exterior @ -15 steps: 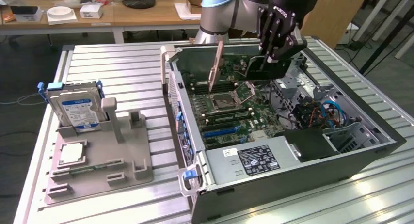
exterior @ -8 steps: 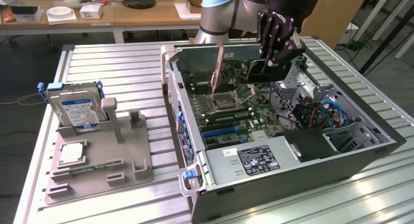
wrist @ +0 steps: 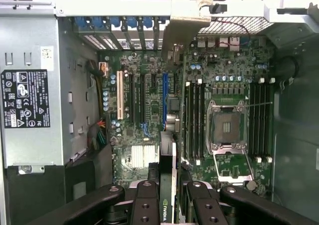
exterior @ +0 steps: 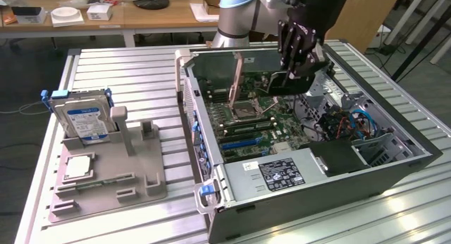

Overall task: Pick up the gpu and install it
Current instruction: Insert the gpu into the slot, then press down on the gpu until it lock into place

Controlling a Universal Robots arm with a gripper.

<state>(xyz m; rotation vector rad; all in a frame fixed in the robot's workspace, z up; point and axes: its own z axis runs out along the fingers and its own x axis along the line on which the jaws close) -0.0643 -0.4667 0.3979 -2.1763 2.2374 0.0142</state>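
The gpu point(exterior: 290, 81) is a dark flat card hanging on edge above the open computer case point(exterior: 394, 172), over the motherboard point(exterior: 264, 122) near the case's far wall. My gripper point(exterior: 301, 69) is shut on the card's top edge, its black fingers point(exterior: 290, 40) pointing down. In the wrist view the gpu point(wrist: 168, 185) shows edge-on between my fingers point(wrist: 144, 202), and its silver end bracket point(wrist: 183, 31) reaches to the case's slot wall. The card hangs over the blue expansion slot point(wrist: 164, 98), clear of the board.
A white slot point(wrist: 119, 98), memory sticks point(wrist: 192, 120) and the empty processor socket point(wrist: 227, 128) flank the card's line. The power supply point(exterior: 278, 172) fills the case's near end. At the exterior view's left, a grey fixture point(exterior: 144, 186) holds a hard drive point(exterior: 84, 121) and a square chip point(exterior: 77, 167).
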